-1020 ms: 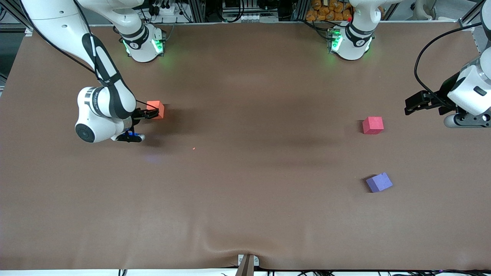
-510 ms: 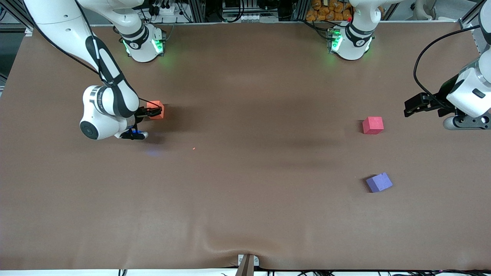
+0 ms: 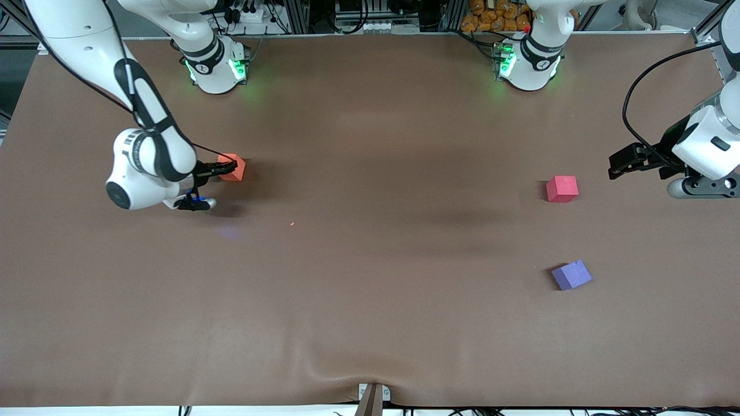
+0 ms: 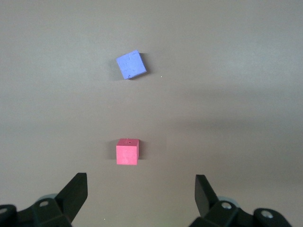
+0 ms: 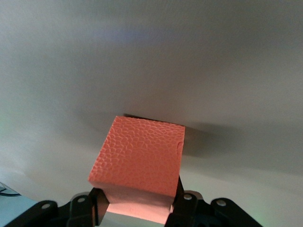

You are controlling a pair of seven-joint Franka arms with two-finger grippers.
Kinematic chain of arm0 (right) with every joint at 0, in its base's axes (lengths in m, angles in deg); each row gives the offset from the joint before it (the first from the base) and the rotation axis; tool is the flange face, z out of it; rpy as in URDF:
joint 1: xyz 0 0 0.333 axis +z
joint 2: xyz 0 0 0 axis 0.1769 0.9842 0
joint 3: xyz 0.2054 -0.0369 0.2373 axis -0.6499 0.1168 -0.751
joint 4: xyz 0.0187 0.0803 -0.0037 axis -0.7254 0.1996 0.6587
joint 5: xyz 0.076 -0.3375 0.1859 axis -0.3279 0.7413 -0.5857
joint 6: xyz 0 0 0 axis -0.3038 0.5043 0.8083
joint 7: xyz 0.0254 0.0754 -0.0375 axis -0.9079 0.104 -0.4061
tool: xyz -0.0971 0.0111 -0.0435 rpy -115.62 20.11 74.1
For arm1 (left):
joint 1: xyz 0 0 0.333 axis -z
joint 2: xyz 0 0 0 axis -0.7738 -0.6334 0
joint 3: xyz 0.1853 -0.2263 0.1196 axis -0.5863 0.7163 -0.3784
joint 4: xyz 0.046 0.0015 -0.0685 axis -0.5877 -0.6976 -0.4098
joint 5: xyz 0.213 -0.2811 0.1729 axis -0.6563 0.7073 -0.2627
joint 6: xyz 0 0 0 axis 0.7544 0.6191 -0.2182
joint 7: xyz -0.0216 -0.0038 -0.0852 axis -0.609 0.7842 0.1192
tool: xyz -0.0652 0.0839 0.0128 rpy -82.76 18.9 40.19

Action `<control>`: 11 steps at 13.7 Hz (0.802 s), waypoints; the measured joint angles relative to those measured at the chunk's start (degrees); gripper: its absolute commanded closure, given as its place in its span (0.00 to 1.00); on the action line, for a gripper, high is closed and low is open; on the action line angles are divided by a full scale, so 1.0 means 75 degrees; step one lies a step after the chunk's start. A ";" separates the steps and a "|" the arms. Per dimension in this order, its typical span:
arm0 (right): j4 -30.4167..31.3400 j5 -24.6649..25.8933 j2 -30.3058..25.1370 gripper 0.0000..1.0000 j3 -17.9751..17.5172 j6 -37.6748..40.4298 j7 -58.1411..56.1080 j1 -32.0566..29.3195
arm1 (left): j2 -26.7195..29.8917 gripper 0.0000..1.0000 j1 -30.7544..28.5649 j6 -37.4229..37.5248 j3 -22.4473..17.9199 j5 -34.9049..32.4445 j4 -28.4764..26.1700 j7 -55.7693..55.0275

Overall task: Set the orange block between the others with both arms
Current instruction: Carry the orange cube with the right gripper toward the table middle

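Observation:
My right gripper [image 3: 226, 168] is shut on the orange block [image 3: 235, 167], low over the table toward the right arm's end. In the right wrist view the orange block [image 5: 139, 156] sits tilted in the right gripper [image 5: 137, 201], with a finger [image 5: 98, 204] pressed against each side. The red-pink cube [image 3: 562, 189] and the purple-blue cube [image 3: 571, 274] lie toward the left arm's end, the purple-blue one nearer the front camera. My left gripper [image 3: 621, 162] hangs open and empty beside the red-pink cube. The left wrist view shows the left gripper [image 4: 141, 194], the red-pink cube [image 4: 127, 151] and the purple-blue cube [image 4: 131, 65].
A brown cover [image 3: 370, 260] spans the table and bulges into a wrinkle [image 3: 347, 370] at the edge nearest the front camera. A tiny orange speck [image 3: 292, 223] lies near the orange block. Both arm bases [image 3: 217, 66] [image 3: 527, 63] stand along the table's farthest edge.
My right gripper has shut on the orange block, which now sits turned and tilted, and the arm has drawn slightly toward its end of the table. The left arm has barely moved.

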 measured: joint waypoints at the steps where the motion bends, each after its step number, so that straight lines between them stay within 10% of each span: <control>1: -0.0165 -0.0035 0.0000 0.95 0.0008 -0.0030 -0.0058 -0.0041 | 0.0000 0.00 0.0000 -0.0006 0.0000 0.0000 -0.0007 0.0000; 11: -0.3587 -0.0552 0.0768 0.95 -0.0141 0.0680 0.2313 0.1733 | -0.0003 0.00 0.0000 -0.0124 0.0001 0.0000 -0.0095 0.0000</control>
